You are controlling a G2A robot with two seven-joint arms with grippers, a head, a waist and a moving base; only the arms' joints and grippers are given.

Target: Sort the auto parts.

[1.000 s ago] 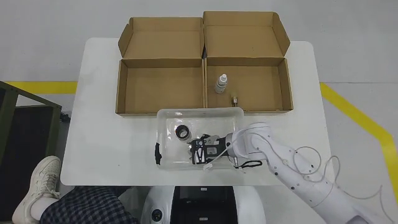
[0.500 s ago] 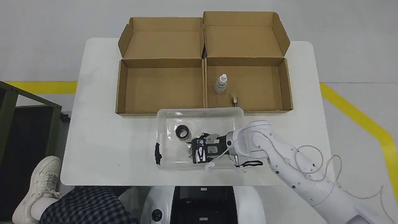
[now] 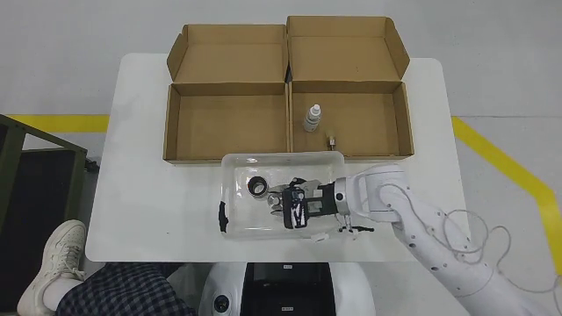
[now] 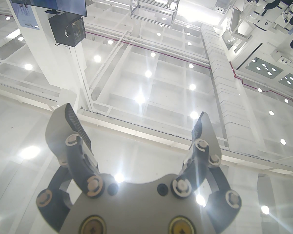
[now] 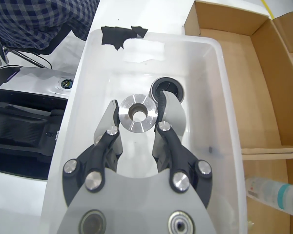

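Right gripper (image 5: 138, 105) is clamped on the silver disc (image 5: 146, 121) in the middle of the bin (image 5: 219, 57), with the black bearing (image 5: 167, 90) just beside it. Step in hand: pick-up. Next, likely: lift clear of the bin walls and carry to a cardboard box (image 3: 351, 123) at the table's far edge. Since the earlier frame the gripper has mainly risen. Left gripper (image 4: 136, 127): spread, empty.

My right arm (image 3: 413, 219) is glossy white with rounded joint housings, and a thin white cable (image 3: 492, 231) loops beside its forearm. On the right gripper (image 5: 138, 105) I see a grey plate (image 5: 136, 203), black linkages (image 5: 183, 152) with silver screw heads (image 5: 201, 168), and pale fingers (image 5: 175, 109) with black ribbed pads. The left gripper (image 4: 135, 113) looks alike, with two brass-coloured fittings (image 4: 182, 225).
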